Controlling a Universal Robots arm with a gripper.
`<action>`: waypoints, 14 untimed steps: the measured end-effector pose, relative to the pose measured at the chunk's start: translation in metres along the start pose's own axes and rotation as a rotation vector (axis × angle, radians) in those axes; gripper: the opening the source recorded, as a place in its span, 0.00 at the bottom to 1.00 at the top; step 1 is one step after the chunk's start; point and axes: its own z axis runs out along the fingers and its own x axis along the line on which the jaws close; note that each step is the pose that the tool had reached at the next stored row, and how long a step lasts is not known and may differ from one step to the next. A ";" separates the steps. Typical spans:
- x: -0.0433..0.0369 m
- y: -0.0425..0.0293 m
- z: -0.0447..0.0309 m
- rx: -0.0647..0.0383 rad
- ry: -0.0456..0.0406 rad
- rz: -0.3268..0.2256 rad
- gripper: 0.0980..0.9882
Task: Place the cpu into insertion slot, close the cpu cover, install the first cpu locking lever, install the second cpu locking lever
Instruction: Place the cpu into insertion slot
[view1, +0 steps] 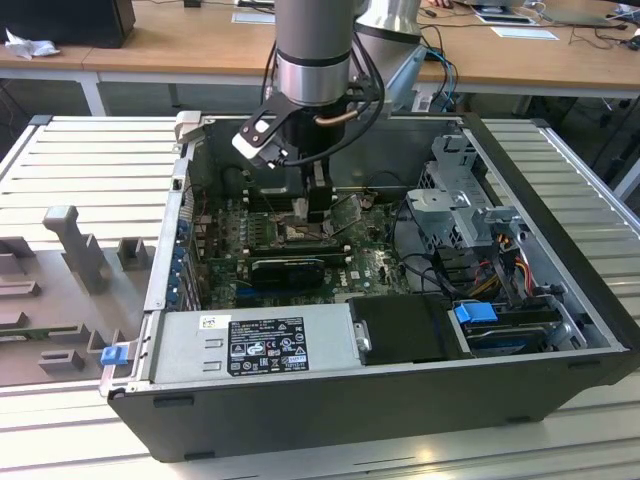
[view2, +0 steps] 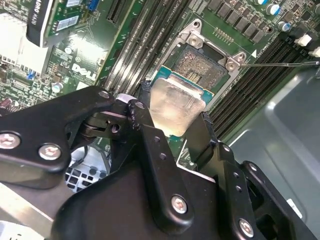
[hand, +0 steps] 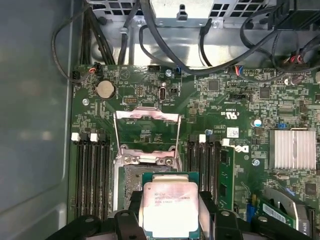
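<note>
My gripper is shut on the cpu, a silvery square chip with a thin green rim, pinched by two opposite edges between black fingers. In both wrist views the cpu hangs level just above the insertion slot, partly overlapping it; the slot's dark pin field is bare. The cpu cover, a thin metal frame, stands flipped open beyond the slot. A thin metal locking lever sticks out to one side, unlatched. In the exterior view the gripper reaches down into the open computer case.
Long black memory slots flank the socket on both sides. A finned heat sink and black cables lie nearby. The power supply and drive cage crowd the case.
</note>
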 end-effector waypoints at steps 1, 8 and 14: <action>0.0010 -0.0002 0.0008 0.000 -0.0001 0.000 0.48; 0.0051 -0.0044 0.0075 0.000 0.0001 0.000 0.48; 0.0059 -0.0061 0.0131 0.000 -0.0001 0.000 0.48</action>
